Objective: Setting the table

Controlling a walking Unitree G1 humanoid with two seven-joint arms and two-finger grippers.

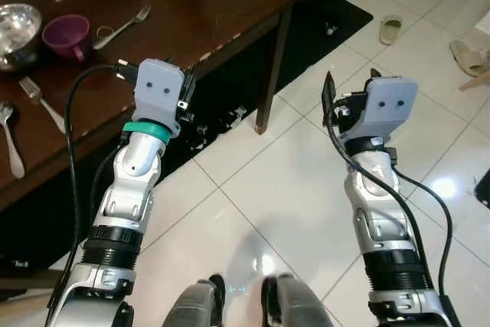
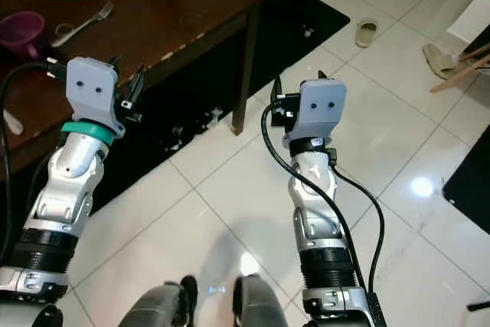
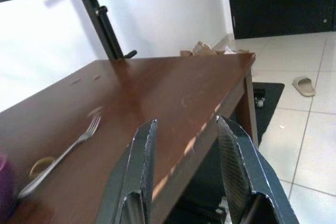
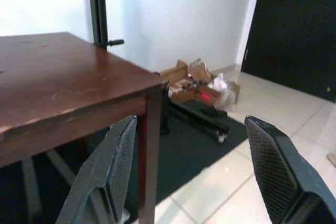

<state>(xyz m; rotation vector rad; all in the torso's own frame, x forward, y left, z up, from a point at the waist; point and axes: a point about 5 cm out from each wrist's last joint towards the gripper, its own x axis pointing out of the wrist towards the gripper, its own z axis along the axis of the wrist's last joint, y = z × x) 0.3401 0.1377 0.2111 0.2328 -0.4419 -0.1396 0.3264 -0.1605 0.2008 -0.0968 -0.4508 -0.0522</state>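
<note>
A dark brown wooden table [image 1: 207, 5] stands at my left front. On it lie a silver bowl [image 1: 17, 32], a purple mug [image 1: 67, 37], a fork [image 1: 122, 27] beside the mug, a second fork [image 1: 40, 101] and a spoon [image 1: 11, 139] near the front edge. My left gripper [image 1: 187, 86] is raised just off the table's near edge, open and holding nothing; the left wrist view looks along its fingers [image 3: 139, 171] over the tabletop. My right gripper [image 1: 351, 89] hangs over the tiled floor to the right of the table, wide open and holding nothing [image 4: 191, 177].
The corner table leg [image 1: 274, 67] stands between my two arms. A black mat [image 1: 329, 17] lies under and beyond the table. Slippers [image 1: 390, 28] [image 1: 468, 55] lie on the white tiles at the right. Boxes and clutter [image 4: 202, 82] sit past the table's far end.
</note>
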